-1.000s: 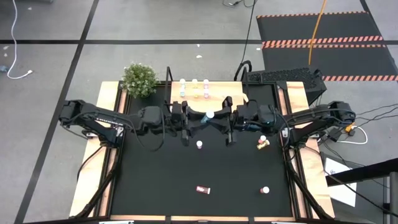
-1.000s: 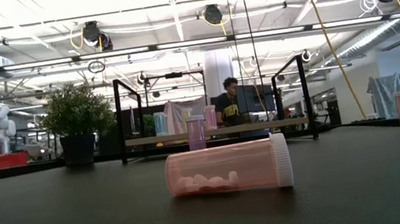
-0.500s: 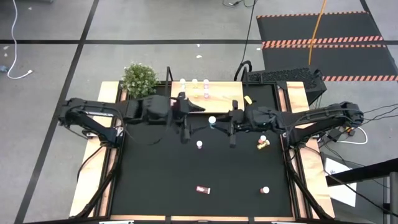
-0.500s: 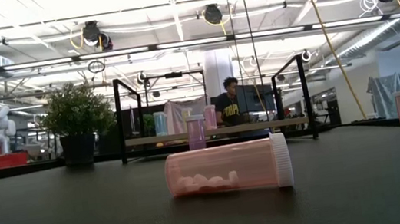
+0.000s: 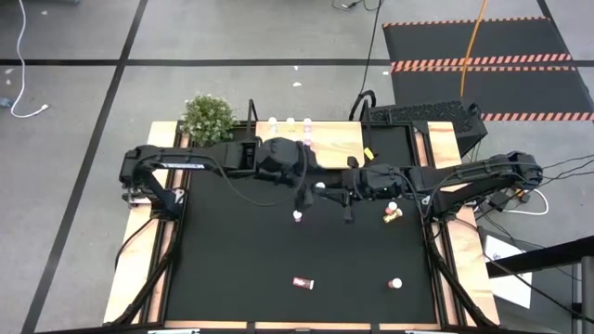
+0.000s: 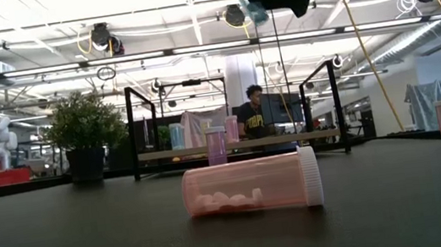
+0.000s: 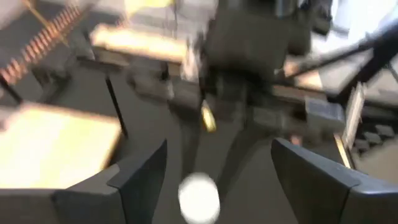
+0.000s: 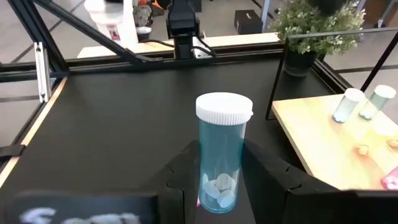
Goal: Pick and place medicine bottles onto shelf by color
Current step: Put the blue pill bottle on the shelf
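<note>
The left gripper [image 5: 302, 190] has swung in toward the right gripper [image 5: 327, 188] since a second ago; its jaws gape wide with nothing between them, so a handover of the blue bottle [image 8: 221, 152] looks likely, the shelf [image 5: 320, 139] lying just beyond. The right gripper's fingers clamp that bottle low on its body. The bottle stands upright, long axis vertical, white cap uppermost.

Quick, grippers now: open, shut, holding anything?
Left gripper: open, empty.
Right gripper: shut on a blue bottle.
</note>
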